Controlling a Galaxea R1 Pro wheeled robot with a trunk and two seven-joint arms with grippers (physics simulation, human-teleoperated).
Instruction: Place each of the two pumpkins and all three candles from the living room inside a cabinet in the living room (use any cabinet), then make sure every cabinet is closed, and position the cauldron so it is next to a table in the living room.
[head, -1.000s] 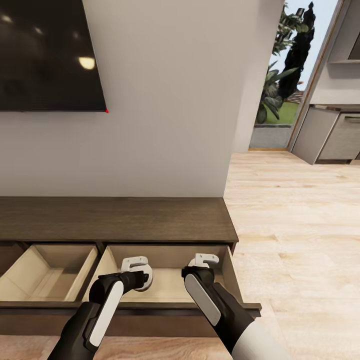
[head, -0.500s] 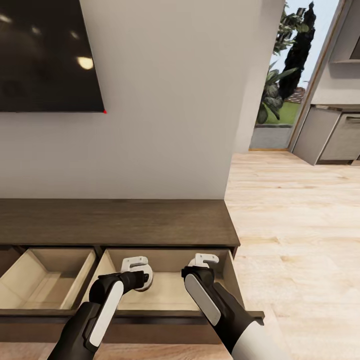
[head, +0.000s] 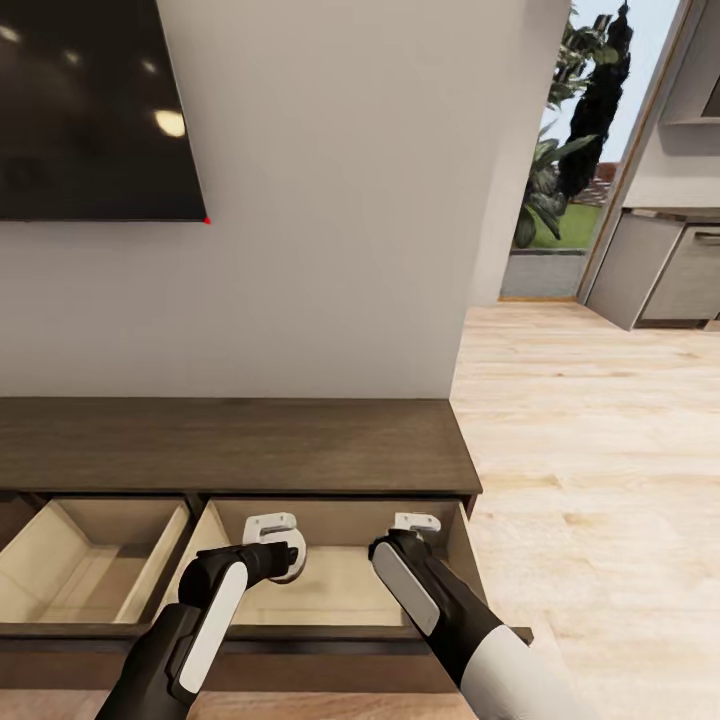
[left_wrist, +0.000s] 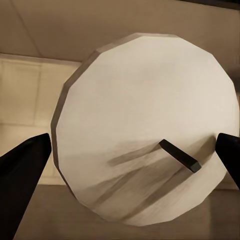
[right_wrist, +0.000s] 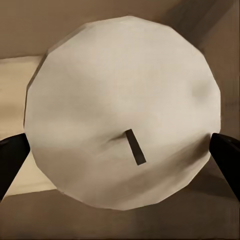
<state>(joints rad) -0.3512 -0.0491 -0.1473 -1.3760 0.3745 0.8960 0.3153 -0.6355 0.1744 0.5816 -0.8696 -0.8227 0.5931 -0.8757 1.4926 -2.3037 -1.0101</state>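
The dark brown cabinet (head: 230, 445) stands against the wall with two drawers pulled out, showing pale beige insides. Both grippers hover over the right drawer (head: 340, 590). My left gripper (head: 272, 528) is shut on an off-white candle (head: 292, 560). In the left wrist view that candle (left_wrist: 145, 125) shows its round top and dark wick, with a dark fingertip (left_wrist: 22, 167) at each side. My right gripper (head: 416, 522) holds a second candle (right_wrist: 122, 115), seen from above in the right wrist view, its fingertips (right_wrist: 227, 157) pressed to both sides. The pumpkins, cauldron and table are out of view.
The left drawer (head: 90, 560) stands open beside the right one. A dark TV screen (head: 90, 110) hangs on the wall above. Light wood floor (head: 600, 450) runs to the right toward a glass door with plants (head: 560, 170) and grey kitchen units (head: 670, 270).
The view has shifted slightly, the cabinet now sitting a little lower. My right gripper has edged to the right over the drawer. The left gripper keeps its place.
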